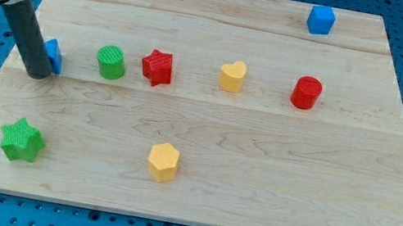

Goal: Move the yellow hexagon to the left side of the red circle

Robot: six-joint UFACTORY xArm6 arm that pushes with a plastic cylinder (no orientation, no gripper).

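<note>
while my tip [38,74] rests at the far left of the wooden board [194,203], it touches no task block: the rod has nothing to spread or pinch, and its end sits just in front of a small blue block [54,55], whose shape is half hidden behind the rod, and whether they touch i cannot tell

the yellow hexagon [163,161] lies well to the right of my tip and lower in the view, in the board's near half; the red circle [306,92] stands much farther right, about level with my tip, with a yellow heart [232,76] on its near side

between my tip and that heart sit a green cylinder [111,62] and a red star [157,67]; a green star [21,139] lies below my tip, a blue cube [321,20] far up and to the right

i judge the approach step is in hand, nothing yet pushed; next my tip should travel down and right, passing clear of the green star, and settle on the hexagon's lower left face, so a push drives it up and right into the gap between heart and circle, stopping short of the circle

the heart is the likely snag
</note>
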